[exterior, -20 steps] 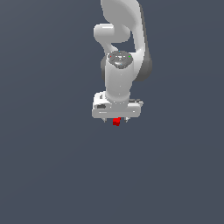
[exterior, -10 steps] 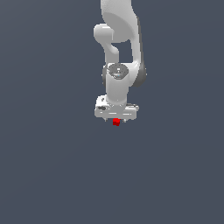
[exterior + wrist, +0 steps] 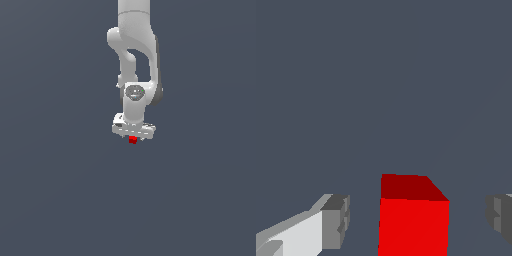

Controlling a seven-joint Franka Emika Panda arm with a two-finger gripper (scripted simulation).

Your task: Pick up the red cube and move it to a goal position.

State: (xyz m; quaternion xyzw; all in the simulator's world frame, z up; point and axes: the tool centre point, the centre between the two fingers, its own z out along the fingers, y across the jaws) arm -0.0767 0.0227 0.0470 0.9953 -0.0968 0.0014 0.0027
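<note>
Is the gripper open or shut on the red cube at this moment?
Open. In the wrist view the gripper has a finger pad on each side of the red cube, with grey gaps between.

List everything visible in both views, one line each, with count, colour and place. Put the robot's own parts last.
red cube: one, bright red, between the two fingertips with a gap on each side, directly under the gripper in the exterior view.
background surface: one, plain dark grey-blue, filling the rest of both views.
arm: one, white, coming down from the top of the exterior view.
gripper: one, white, at the arm's lower end, jaws open around the cube.
fingertips: two, grey pads on white fingers, one on each side of the cube, not touching it.
</note>
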